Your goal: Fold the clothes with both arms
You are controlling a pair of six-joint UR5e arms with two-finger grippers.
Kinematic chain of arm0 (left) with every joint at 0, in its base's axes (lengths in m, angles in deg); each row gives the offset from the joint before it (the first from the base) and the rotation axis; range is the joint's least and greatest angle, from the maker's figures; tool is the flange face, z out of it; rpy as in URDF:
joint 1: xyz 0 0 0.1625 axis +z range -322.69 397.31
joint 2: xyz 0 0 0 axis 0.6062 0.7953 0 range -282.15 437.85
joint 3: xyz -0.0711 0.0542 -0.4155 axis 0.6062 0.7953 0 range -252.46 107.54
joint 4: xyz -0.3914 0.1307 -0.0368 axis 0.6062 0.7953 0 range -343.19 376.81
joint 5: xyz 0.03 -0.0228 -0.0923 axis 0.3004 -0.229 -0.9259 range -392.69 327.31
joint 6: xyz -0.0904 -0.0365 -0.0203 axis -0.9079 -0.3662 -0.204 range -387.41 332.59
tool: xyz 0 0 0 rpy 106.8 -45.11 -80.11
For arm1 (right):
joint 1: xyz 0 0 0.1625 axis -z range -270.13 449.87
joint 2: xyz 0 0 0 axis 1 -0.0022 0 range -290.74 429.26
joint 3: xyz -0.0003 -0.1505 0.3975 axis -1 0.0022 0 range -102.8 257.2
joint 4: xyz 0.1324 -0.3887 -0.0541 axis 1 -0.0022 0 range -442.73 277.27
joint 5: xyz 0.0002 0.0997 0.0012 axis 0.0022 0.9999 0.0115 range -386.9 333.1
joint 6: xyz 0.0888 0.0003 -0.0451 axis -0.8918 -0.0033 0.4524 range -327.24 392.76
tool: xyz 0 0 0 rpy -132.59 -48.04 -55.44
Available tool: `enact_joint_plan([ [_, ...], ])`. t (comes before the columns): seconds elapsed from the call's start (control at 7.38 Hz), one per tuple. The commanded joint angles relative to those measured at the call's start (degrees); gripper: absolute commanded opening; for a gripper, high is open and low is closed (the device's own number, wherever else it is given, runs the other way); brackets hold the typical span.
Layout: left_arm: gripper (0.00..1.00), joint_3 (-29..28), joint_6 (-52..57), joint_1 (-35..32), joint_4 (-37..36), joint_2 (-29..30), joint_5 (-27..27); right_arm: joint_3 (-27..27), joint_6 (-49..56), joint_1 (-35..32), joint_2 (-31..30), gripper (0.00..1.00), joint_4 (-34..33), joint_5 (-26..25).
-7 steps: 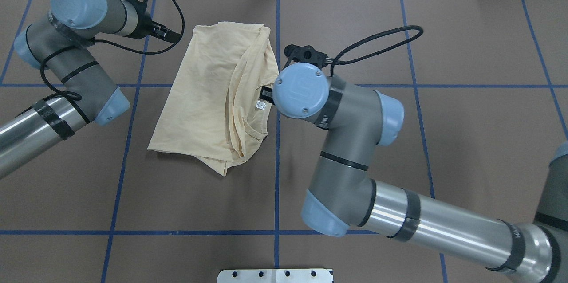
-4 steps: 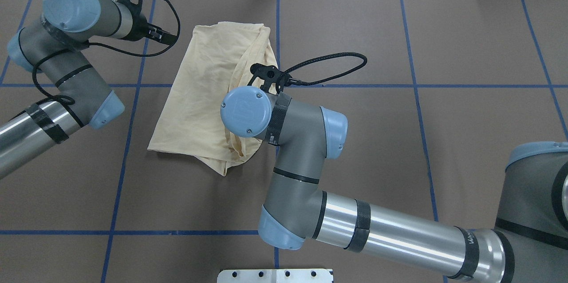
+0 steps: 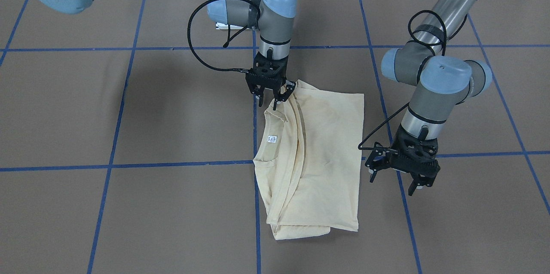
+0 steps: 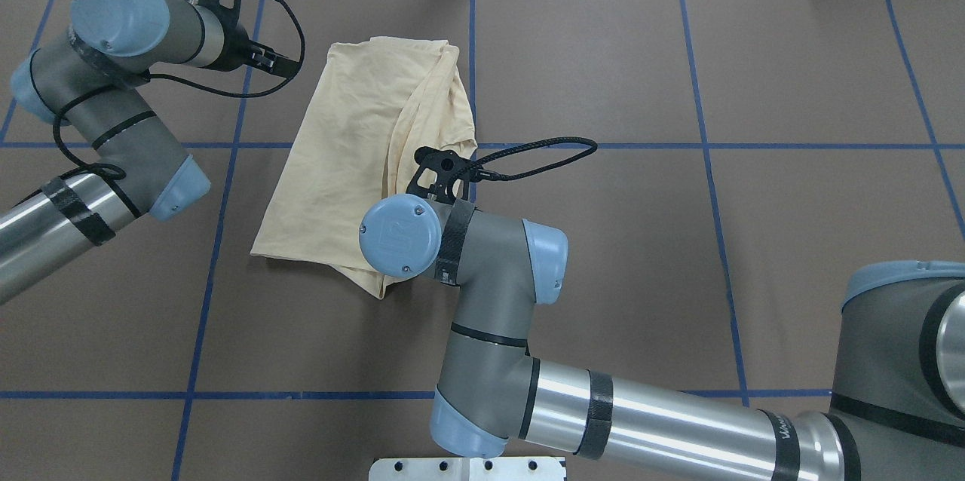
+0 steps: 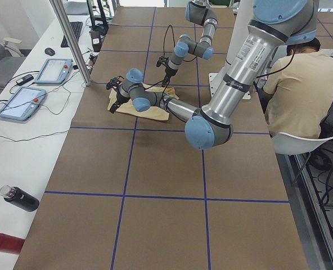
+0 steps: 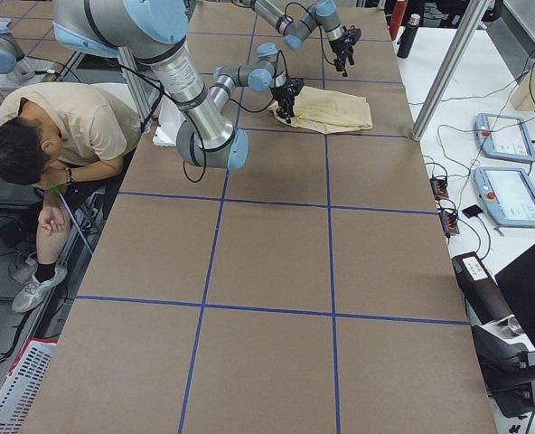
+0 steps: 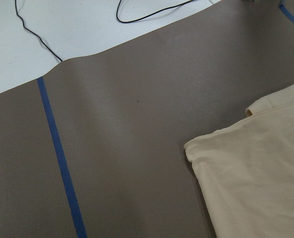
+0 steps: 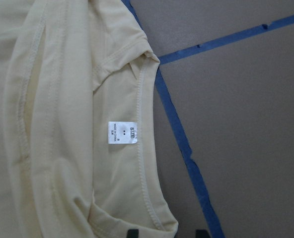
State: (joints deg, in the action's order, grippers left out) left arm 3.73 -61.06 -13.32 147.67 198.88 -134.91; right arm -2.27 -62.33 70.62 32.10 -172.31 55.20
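The cream shirt (image 3: 320,158) lies folded lengthwise on the brown table; it also shows in the overhead view (image 4: 354,134). Its collar and white neck label (image 8: 122,133) face up, and the print is hidden. My right gripper (image 3: 269,101) is open, pointing down over the shirt's collar-side corner nearest the robot. In the right wrist view its fingertips (image 8: 132,232) stand apart, astride the collar edge. My left gripper (image 3: 394,183) is open and empty, just off the shirt's other long edge. The left wrist view shows only a shirt corner (image 7: 246,173).
Blue tape lines (image 4: 471,240) divide the brown table cover. A white mounting plate (image 4: 467,468) sits at the robot-side edge. A seated person (image 5: 296,84) is beside the robot. Tablets (image 5: 20,101) and bottles (image 5: 20,199) lie on the side bench.
My right arm has moved along the shirt's collar edge toward the robot, from the neck label to the near corner. My left arm has hardly moved.
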Motion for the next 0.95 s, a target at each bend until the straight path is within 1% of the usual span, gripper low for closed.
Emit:
enact_joint_plan([
  [0.0, 1.00, 0.00, -0.01, 0.01, 0.00, -0.09, 0.00, 0.37, 0.26, 0.18, -0.02, 0.48, 0.02, -0.45],
  [0.14, 1.00, 0.00, -0.01, 0.01, 0.00, -0.09, 0.00, 1.06, 0.17, 0.36, 0.16, 0.48, 0.02, -0.54],
  [0.27, 1.00, 0.00, -0.01, 0.01, 0.00, -0.09, 0.00, 2.37, 0.17, 0.54, 0.50, 0.48, 1.07, -1.85],
  [0.54, 1.00, 0.00, -0.01, 0.01, 0.00, -0.09, 0.00, 3.79, 0.17, 0.71, 0.60, 0.48, 3.27, -2.04],
  [0.68, 1.00, 0.00, -0.01, 0.01, 0.00, -0.09, 0.00, 3.79, 0.09, 0.71, 0.68, 0.43, 3.28, -2.04],
  [0.81, 1.00, 0.00, -0.01, 0.01, 0.00, -0.09, 0.00, 3.79, 0.09, 0.89, 0.68, 0.34, 3.28, -2.04],
])
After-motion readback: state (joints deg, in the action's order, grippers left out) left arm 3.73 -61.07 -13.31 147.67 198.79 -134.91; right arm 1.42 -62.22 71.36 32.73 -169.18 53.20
